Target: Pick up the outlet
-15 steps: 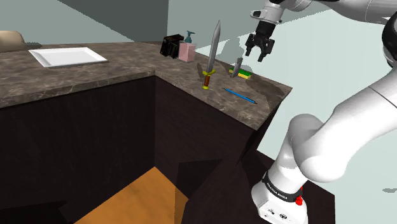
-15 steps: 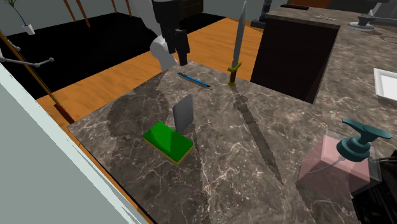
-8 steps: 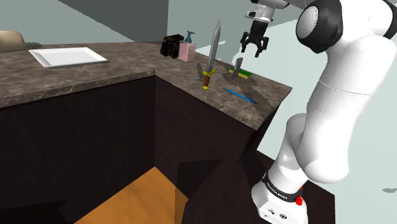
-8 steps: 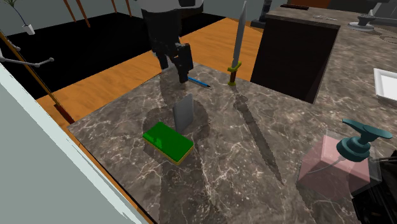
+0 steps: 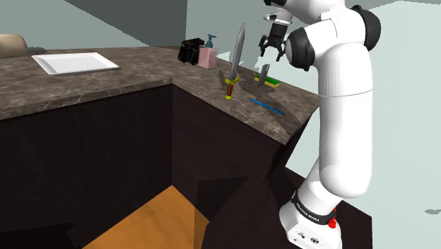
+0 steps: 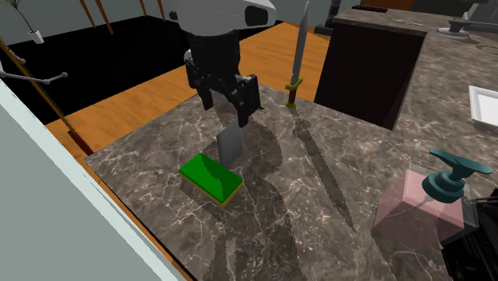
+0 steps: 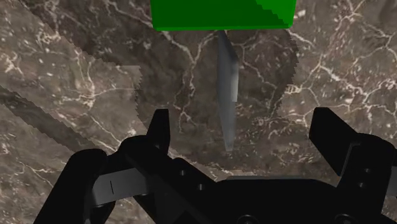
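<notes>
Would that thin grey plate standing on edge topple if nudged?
Likely: the outlet stands upright on a narrow edge, so a sideways nudge could tip it. It looks flat and stiff, so probably won't bend when pinched.

The arm (image 5: 344, 106) holds its tool (image 7: 242, 126) pointing down, fingers (image 7: 159, 130) apart.

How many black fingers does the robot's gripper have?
2. The gripper is open: one finger on one side of the thin grey outlet, the other on the opposite side, neither touching it.
</notes>
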